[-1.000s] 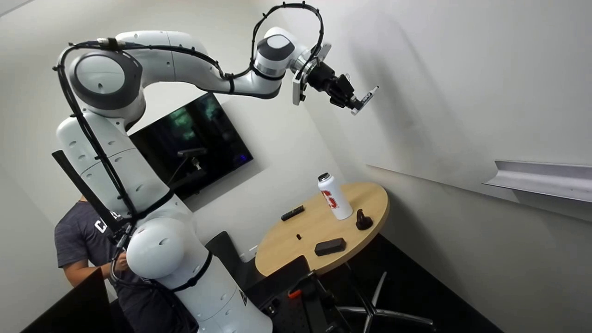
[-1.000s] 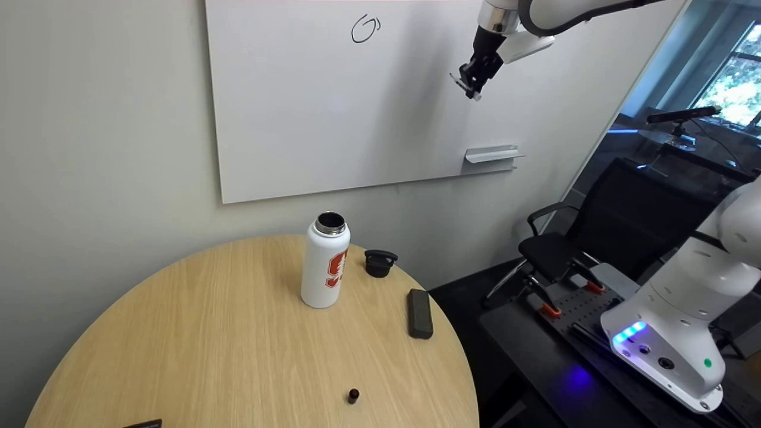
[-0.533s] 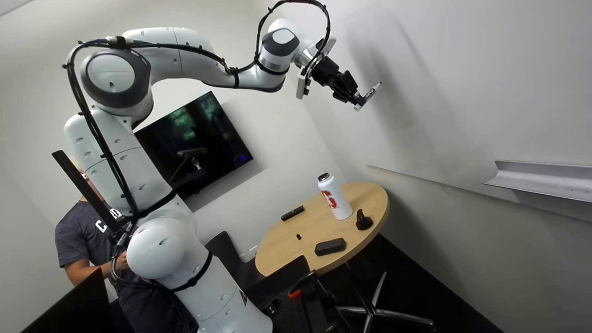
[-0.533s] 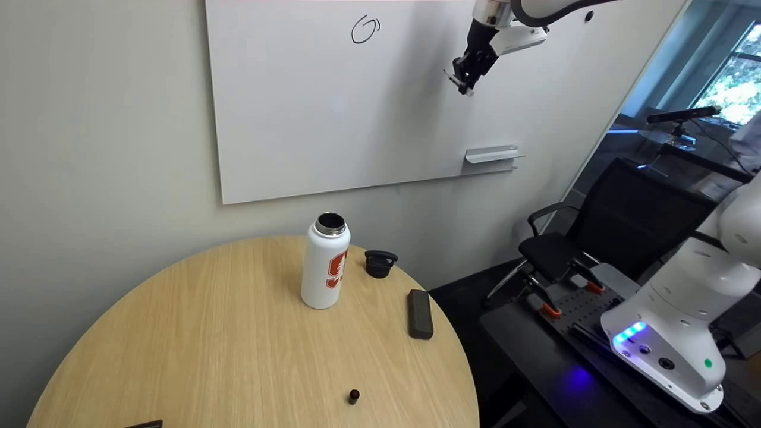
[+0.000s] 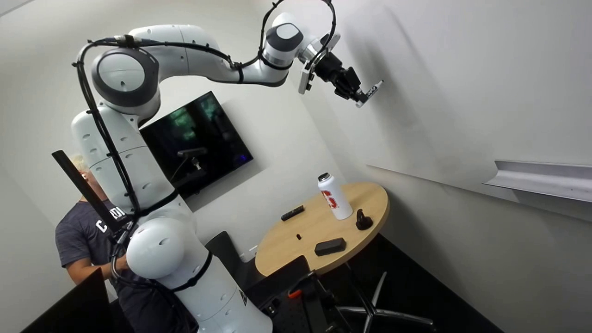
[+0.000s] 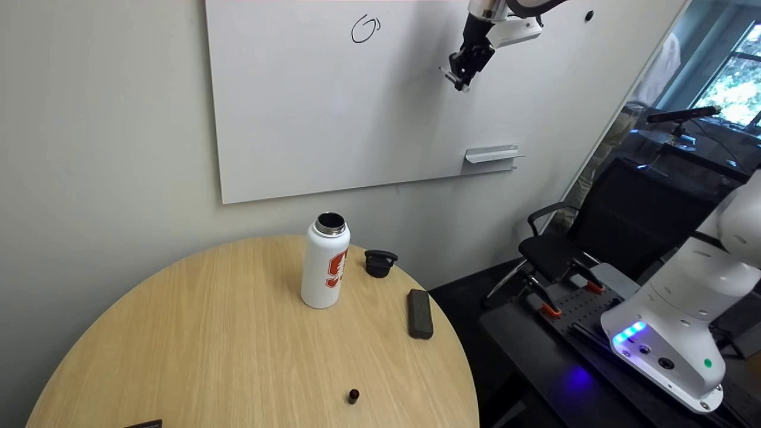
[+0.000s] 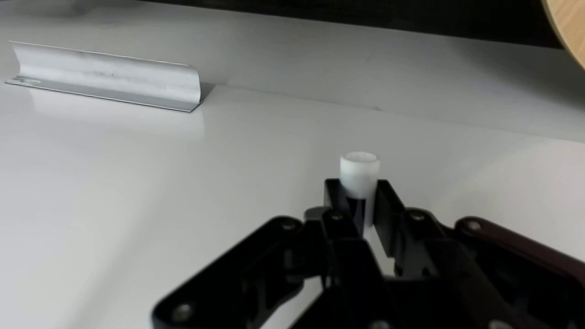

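While the hand (image 7: pixel 358 189) is hovering well above the height of the bottle (image 6: pixel 324 261), off to its R in an exterior view, it is clamping down on a marker (image 5: pixel 373 90). The marker, likewise up & R of the bottle, is slanting, its thin tip pointing at the whiteboard (image 6: pixel 321 119); whether the tip is touching, can't tell. Its wht rear end is poking out past the grip in the wrist view.

Whiteboard is rising behind the bottle, w/ a blk drawn loop (image 6: pixel 365 28) showing well above it. A metal tray (image 6: pixel 491 154) is jutting from the board's lower part, R of the bottle & higher up.

The bottle, wht w/ a red logo, is standing upright, mouth uncovered, on a round wooden table (image 6: pixel 208 333). Just beside the bottle, on its R, a blk lid (image 6: pixel 379 263) is lying. Farther R & nearer the viewer than the bottle, a dark eraser-like block (image 6: pixel 420 314) is resting. A small dark cap (image 6: pixel 354 396) is sitting in front of the bottle. L of the bottle in an exterior view, a remote (image 5: pixel 292 212) is lying. Well apart from the bottle, farther L, a dark screen (image 5: pixel 203 134) is hanging, & a person (image 5: pixel 83 240) in a T-shirt is showing partly behind the robot arm (image 5: pixel 150 180).
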You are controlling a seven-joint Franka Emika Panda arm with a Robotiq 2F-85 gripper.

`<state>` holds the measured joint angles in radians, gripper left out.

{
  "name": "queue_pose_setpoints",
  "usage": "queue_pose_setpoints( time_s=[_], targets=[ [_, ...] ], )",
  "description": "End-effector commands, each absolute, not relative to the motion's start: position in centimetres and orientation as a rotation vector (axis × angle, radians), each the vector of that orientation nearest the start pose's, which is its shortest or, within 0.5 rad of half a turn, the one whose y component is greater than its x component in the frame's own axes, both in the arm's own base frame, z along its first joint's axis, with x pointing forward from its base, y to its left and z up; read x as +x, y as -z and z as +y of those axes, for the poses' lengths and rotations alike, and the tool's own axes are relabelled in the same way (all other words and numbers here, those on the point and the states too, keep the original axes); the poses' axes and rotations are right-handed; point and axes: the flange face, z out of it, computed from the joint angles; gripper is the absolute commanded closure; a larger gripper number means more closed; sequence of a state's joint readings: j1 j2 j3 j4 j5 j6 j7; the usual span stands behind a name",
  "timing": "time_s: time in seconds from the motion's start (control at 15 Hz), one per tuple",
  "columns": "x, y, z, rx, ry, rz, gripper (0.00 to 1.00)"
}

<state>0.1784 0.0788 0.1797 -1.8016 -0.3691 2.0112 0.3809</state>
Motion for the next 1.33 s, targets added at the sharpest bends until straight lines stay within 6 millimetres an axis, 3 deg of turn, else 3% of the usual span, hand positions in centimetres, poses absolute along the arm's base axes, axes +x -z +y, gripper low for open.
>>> queue_pose_setpoints(
  time_s=[0.0, 0.4, 1.27],
  targets=[
    [58.2, -51.9, 18.6, -3.364, 0.369, -0.199, 0.95],
    [58.7, -51.7, 18.5, -3.365, 0.361, -0.182, 0.95],
    [58.2, -55.1, 15.9, -3.351, 0.442, -0.081, 0.95]
  ],
)
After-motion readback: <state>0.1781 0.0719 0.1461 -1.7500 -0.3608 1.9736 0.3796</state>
